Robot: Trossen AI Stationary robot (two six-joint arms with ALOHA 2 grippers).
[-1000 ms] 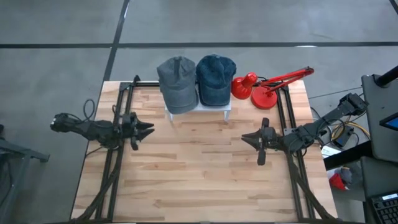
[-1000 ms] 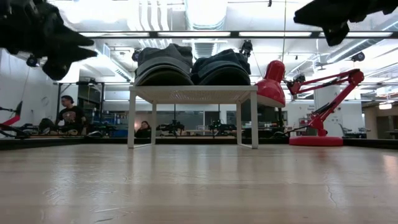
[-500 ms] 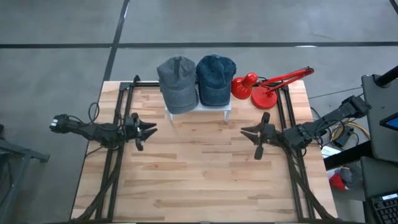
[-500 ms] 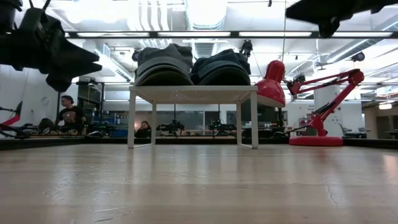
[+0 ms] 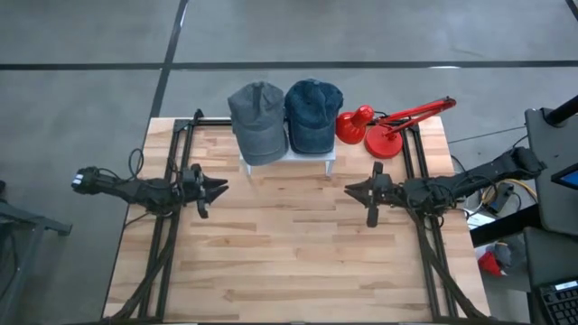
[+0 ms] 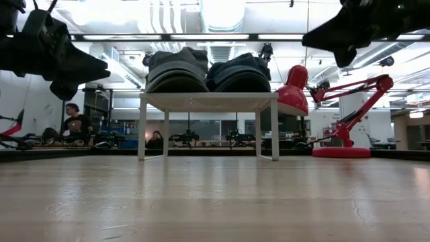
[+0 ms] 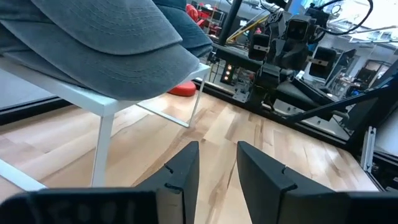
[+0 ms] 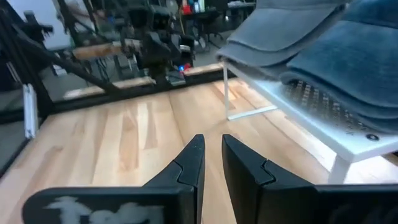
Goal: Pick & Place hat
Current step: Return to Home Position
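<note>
Gray caps [image 5: 258,122] were seen stacked on the white shelf [image 5: 310,156], on its left half, at the far edge of the counter [image 5: 289,257]. A blue cap [image 5: 313,113] was set just beside them, touching. A red lamp [image 5: 388,134] was stood right of the shelf. The left gripper [image 5: 219,188] was held over the counter's left side, well apart from the shelf, fingers narrowly parted, nothing grasped. The right gripper [image 5: 349,190] was held opposite, pointed inward, fingers slightly parted too, released and empty.
</note>
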